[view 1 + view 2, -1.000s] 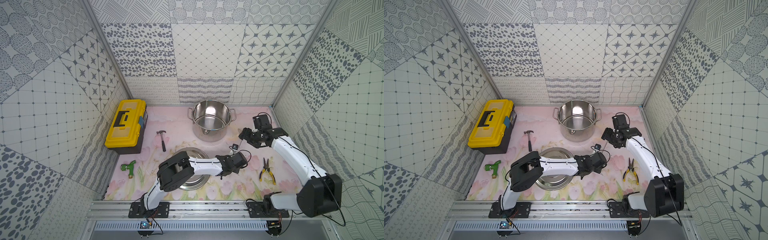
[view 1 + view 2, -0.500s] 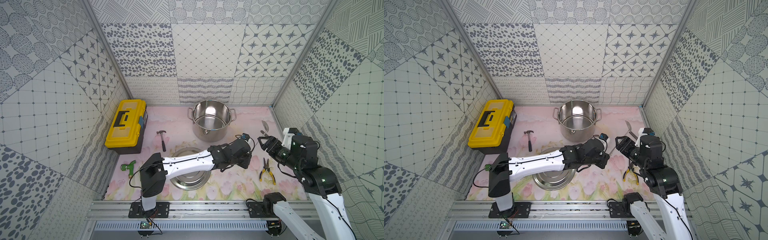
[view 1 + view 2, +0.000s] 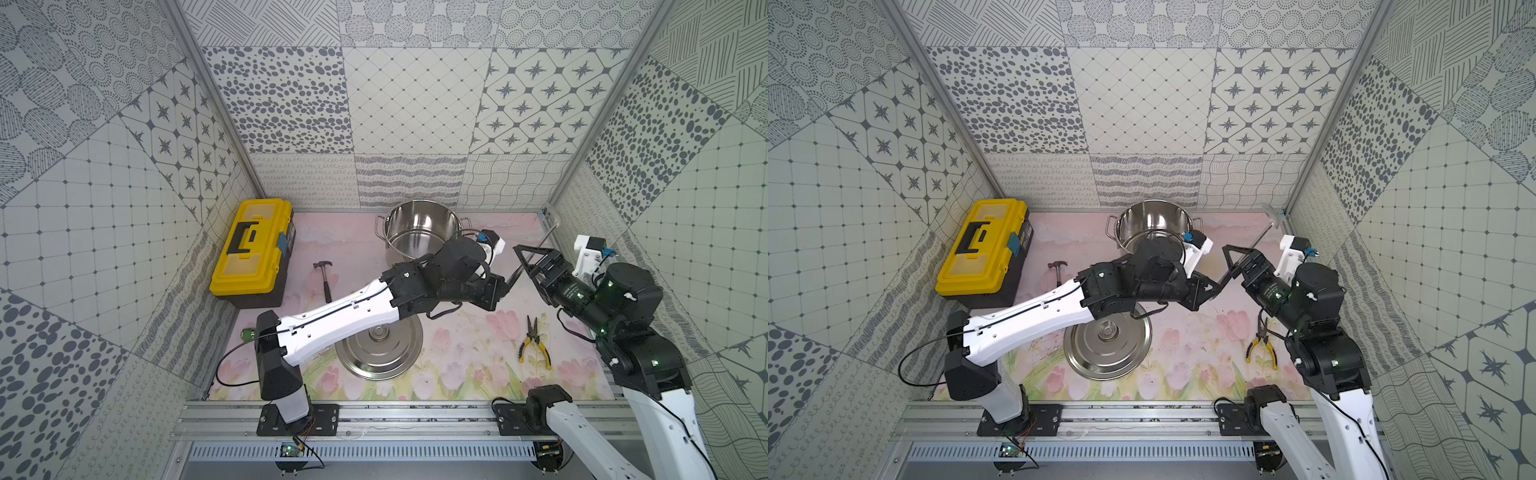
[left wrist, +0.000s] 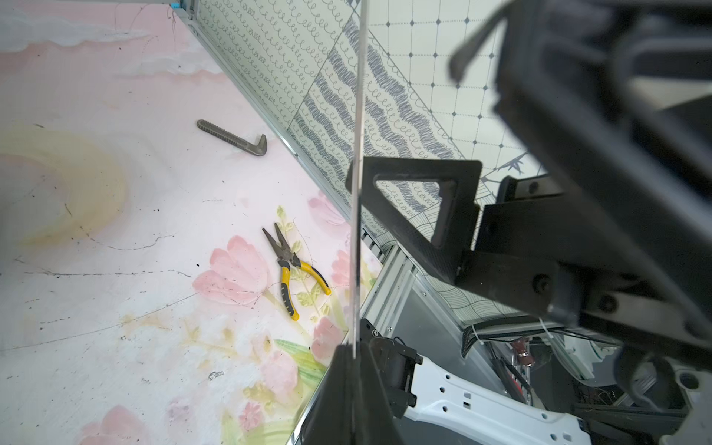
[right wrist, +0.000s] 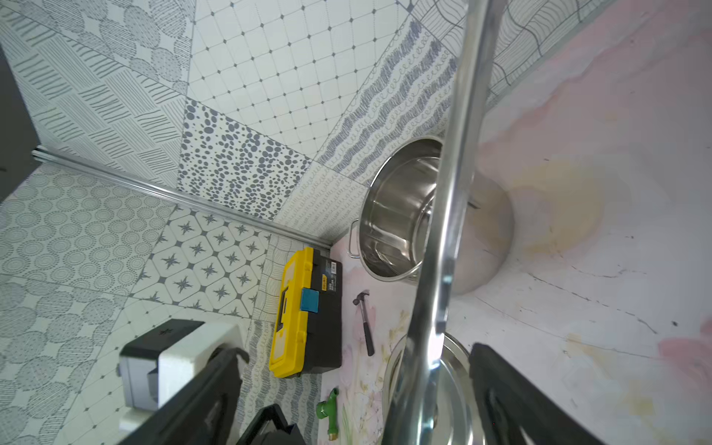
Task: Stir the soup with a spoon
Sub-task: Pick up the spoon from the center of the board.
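The steel pot (image 3: 419, 232) (image 3: 1150, 224) (image 5: 400, 215) stands at the back of the mat. Its inside is bare and shiny, with no soup discernible. The spoon (image 3: 547, 235) (image 3: 1260, 235) is a steel ladle held in the air right of the pot, bowl end toward the back right corner. My left gripper (image 3: 500, 291) (image 3: 1210, 291) (image 4: 353, 348) is shut on the lower end of its thin handle (image 4: 358, 154). My right gripper (image 3: 534, 266) (image 3: 1241, 266) (image 5: 358, 350) is open, and the handle (image 5: 450, 192) passes between its spread fingers.
The flat steel lid (image 3: 382, 349) (image 3: 1106, 345) lies under the left forearm. Yellow-handled pliers (image 3: 534, 345) (image 4: 293, 269) lie at the front right. A yellow toolbox (image 3: 251, 245), a small hammer (image 3: 326, 278) and a green fitting (image 5: 327, 408) are on the left. A grey toothed bar (image 4: 231, 138) lies by the right wall.
The left arm has risen from low over the mat and carried the spoon up and right. The right arm has pulled back to the right, and its jaws have spread wider.
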